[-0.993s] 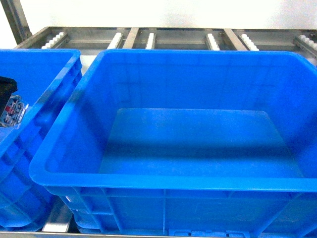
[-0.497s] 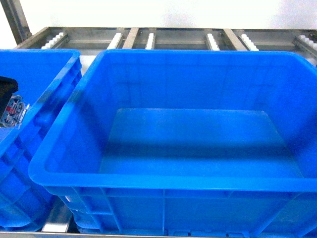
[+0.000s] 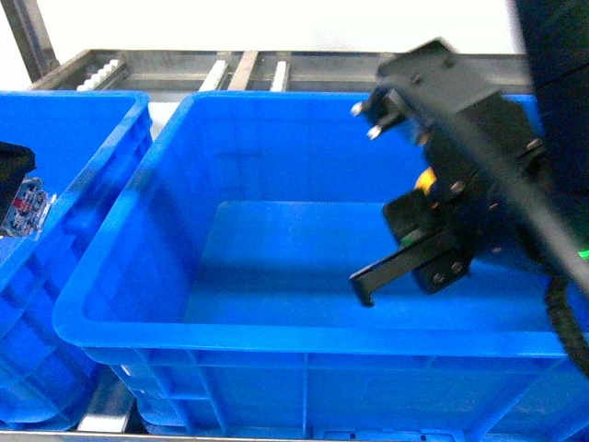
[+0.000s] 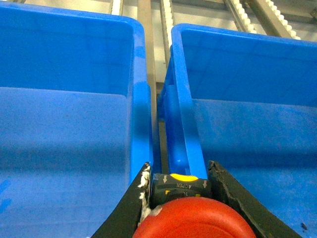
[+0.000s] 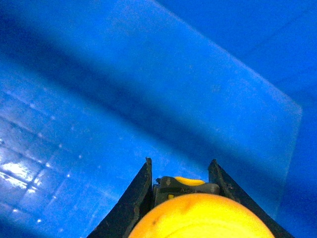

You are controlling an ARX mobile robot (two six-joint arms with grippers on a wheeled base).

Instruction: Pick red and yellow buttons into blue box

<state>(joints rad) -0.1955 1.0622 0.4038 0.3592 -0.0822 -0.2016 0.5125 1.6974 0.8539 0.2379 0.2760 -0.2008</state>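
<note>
In the left wrist view my left gripper (image 4: 179, 166) is shut on the red button (image 4: 195, 220), gripping its black body above the gap between two blue crates. In the head view this button's clear body (image 3: 26, 204) shows at the far left edge. My right gripper (image 5: 181, 162) is shut on the yellow button (image 5: 200, 218). It hangs inside the big blue box (image 3: 276, 333), above the box floor (image 5: 148, 99). In the head view a bit of the yellow cap (image 3: 424, 180) shows behind the right arm (image 3: 479, 157), with one black finger (image 3: 377, 276) pointing down-left.
A second blue crate (image 3: 83, 138) stands left of the box, with a narrow gap (image 4: 159, 134) between their rims. Metal roller rails (image 3: 276, 69) run behind both crates. The right arm covers the box's right half in the head view.
The right arm has swung in from the upper right and now hangs over the blue box with the yellow button. The left gripper has stayed at the far left edge.
</note>
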